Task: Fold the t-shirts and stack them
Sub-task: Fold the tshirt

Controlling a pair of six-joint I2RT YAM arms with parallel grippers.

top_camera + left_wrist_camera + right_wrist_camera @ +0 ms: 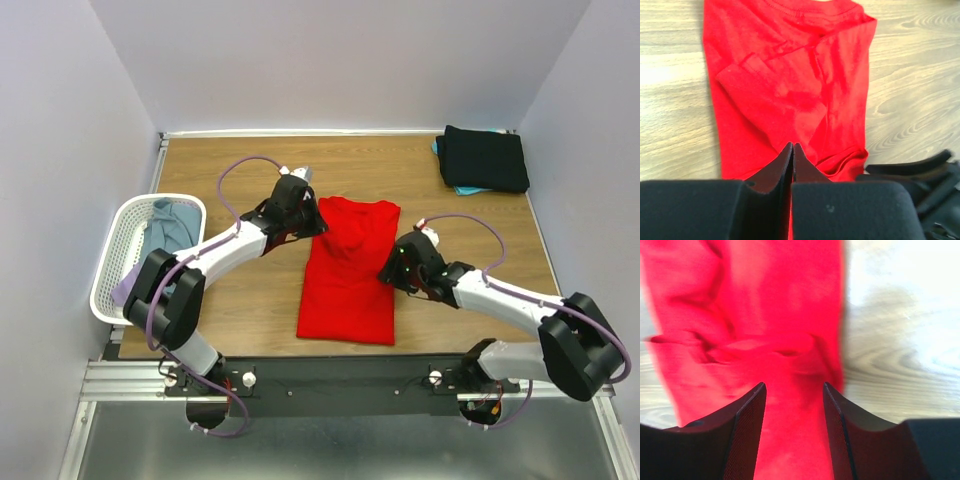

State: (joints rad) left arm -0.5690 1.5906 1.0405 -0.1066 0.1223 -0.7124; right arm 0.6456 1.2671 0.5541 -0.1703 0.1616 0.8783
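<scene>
The red t-shirt [345, 285] lies flat in the middle of the table, folded into a long strip with its sleeves turned in. It takes up much of the left wrist view [790, 75] and the right wrist view [780, 305]. My left gripper [318, 222] is shut, its tips [792, 146] over the shirt's upper part with no cloth bunched between them. My right gripper [388, 270] is open and low over the shirt's right edge, red cloth showing between its fingers [794, 386]. A folded black t-shirt [485, 158] lies on a teal one [462, 188] at the back right.
A white mesh basket [112, 262] stands at the left table edge, holding a grey-blue shirt [170, 225] and a lavender one [122, 290]. Walls close in the table at the back and both sides. Bare wood [230, 300] shows on either side of the red shirt.
</scene>
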